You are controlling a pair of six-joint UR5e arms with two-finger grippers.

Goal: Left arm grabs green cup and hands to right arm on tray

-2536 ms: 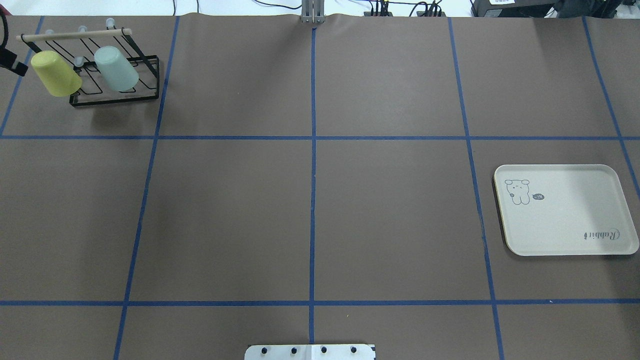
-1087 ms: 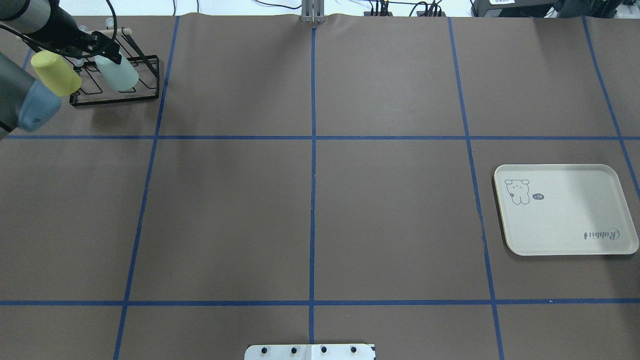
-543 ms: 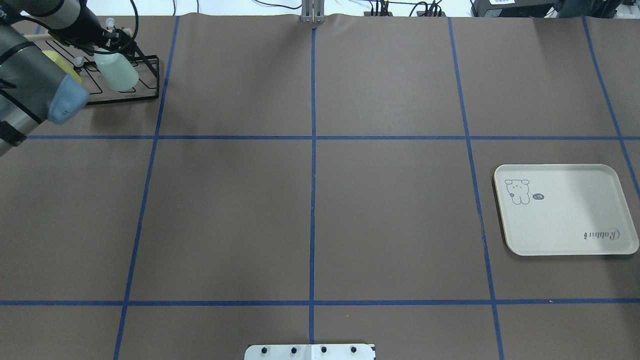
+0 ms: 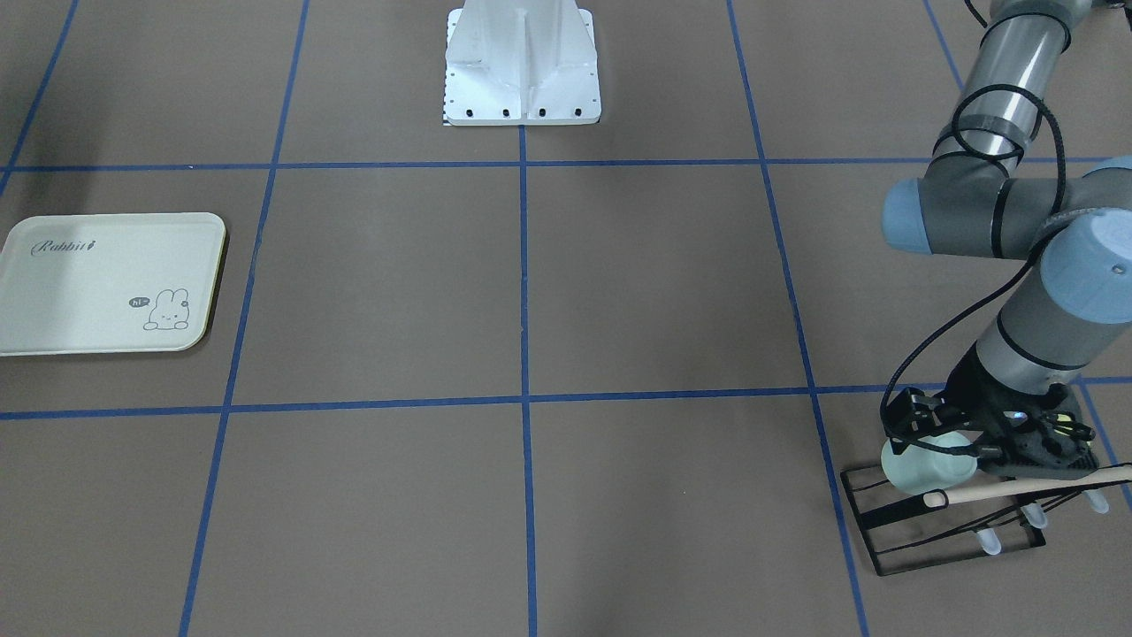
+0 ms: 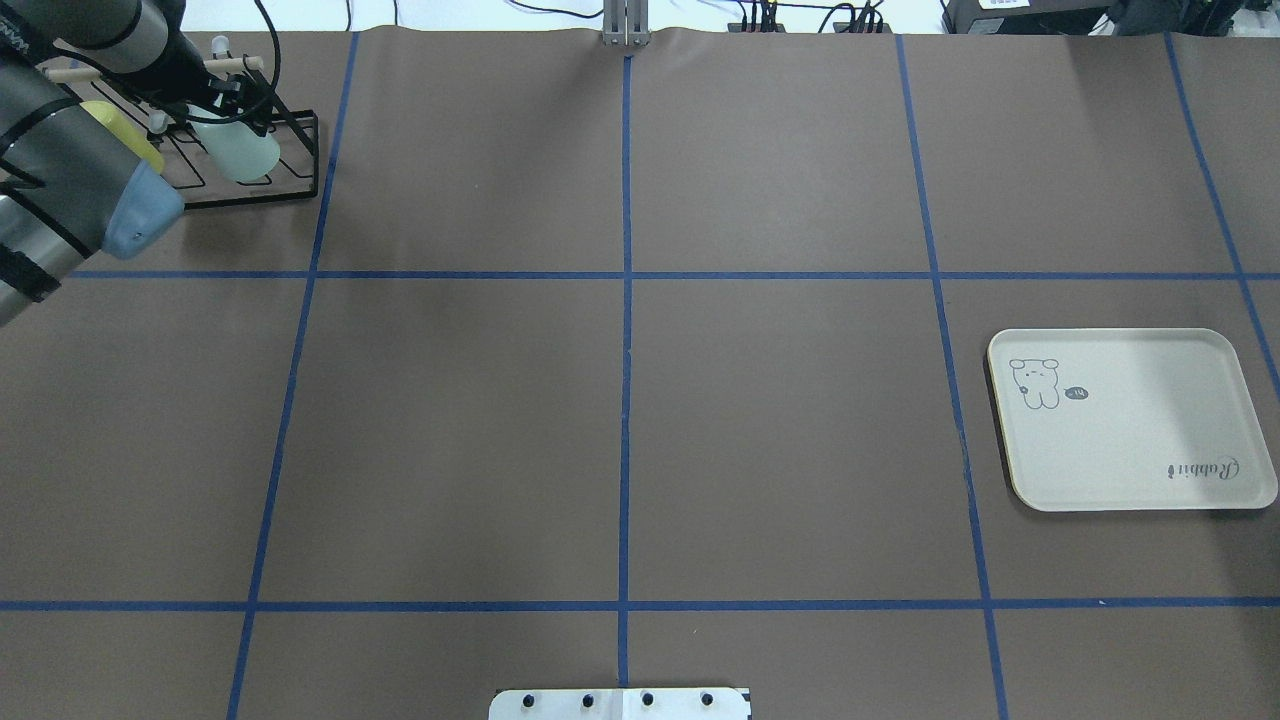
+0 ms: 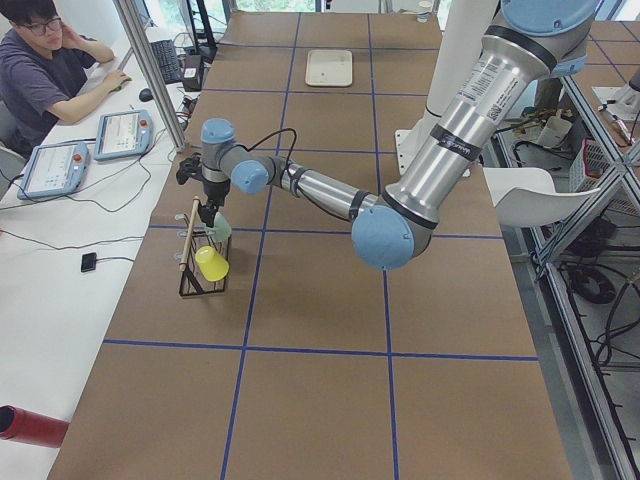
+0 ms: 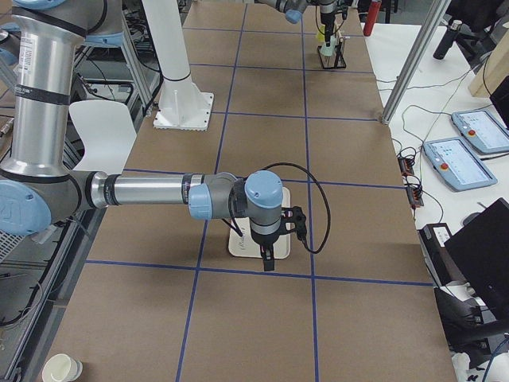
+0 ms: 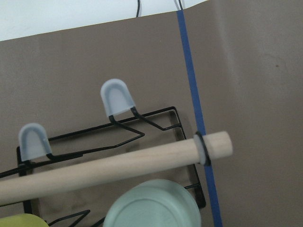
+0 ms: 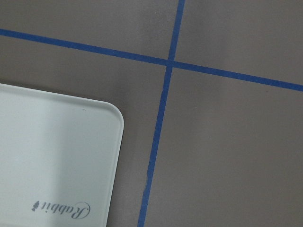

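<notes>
The green cup (image 5: 243,155) hangs upside down and tilted on a peg of the black wire rack (image 5: 262,192) at the table's far left. It also shows in the front view (image 4: 915,473) and in the left wrist view (image 8: 151,208), below the rack's wooden rod (image 8: 118,163). My left gripper (image 4: 930,441) sits at the cup's upturned base, jaws apparently open on either side of it. The tray (image 5: 1130,420) lies flat on the right with nothing on it. My right gripper (image 7: 267,259) hovers over the tray's edge (image 9: 57,156). I cannot tell whether the right gripper is open or shut.
A yellow-green cup (image 6: 212,263) hangs on the same rack, mostly hidden under my left forearm (image 5: 70,190) in the overhead view. The robot base plate (image 4: 522,66) stands at the middle of the near edge. An operator (image 6: 45,70) sits beside the table's far side.
My left arm came in from the left and brought its gripper over the rack to the green cup's base. The cup stays on its peg. The tray has not moved.
</notes>
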